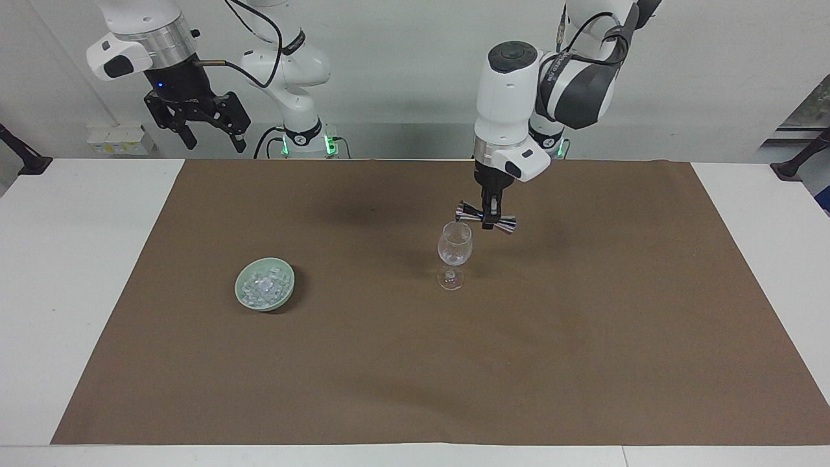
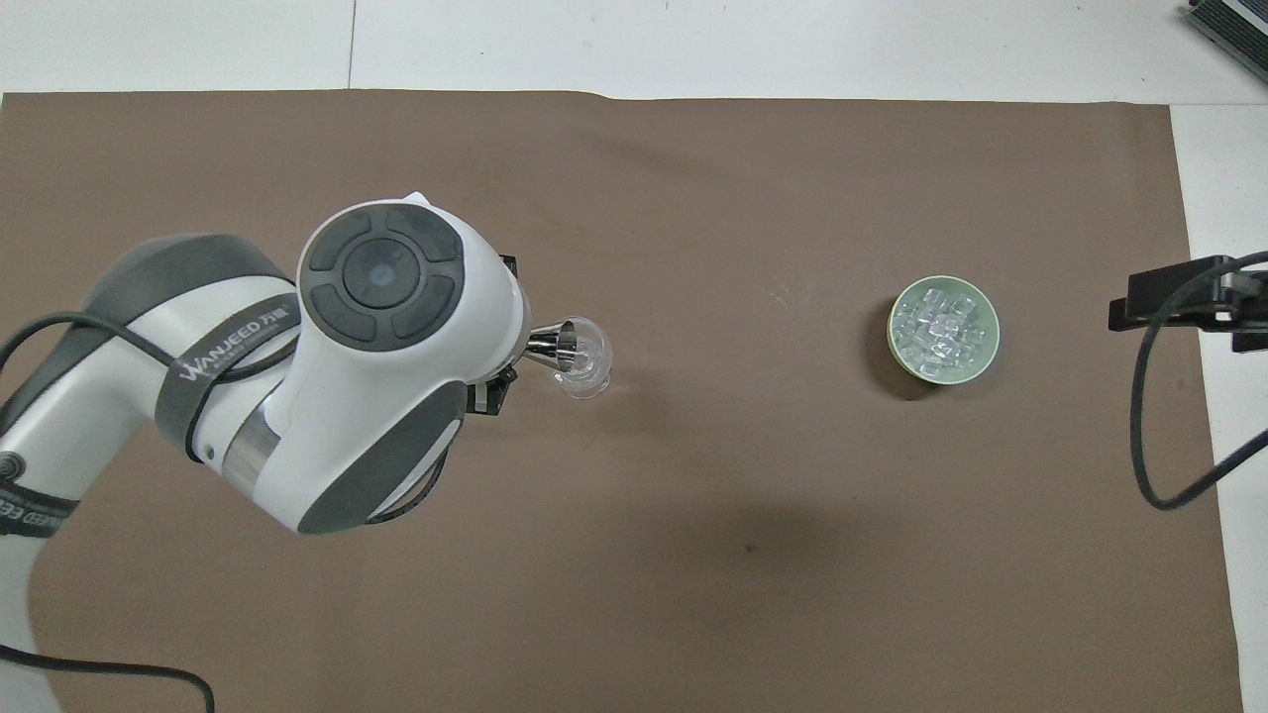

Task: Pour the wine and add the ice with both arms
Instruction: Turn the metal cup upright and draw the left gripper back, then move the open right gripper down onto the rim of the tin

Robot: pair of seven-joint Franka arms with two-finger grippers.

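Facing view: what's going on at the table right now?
The left hand holds a shiny metal double-ended jigger by its waist, lying sideways with one end at the rim of the clear stemmed wine glass. The right hand waits open, raised at its own end. The pale green bowl holds the ice cubes, untouched.
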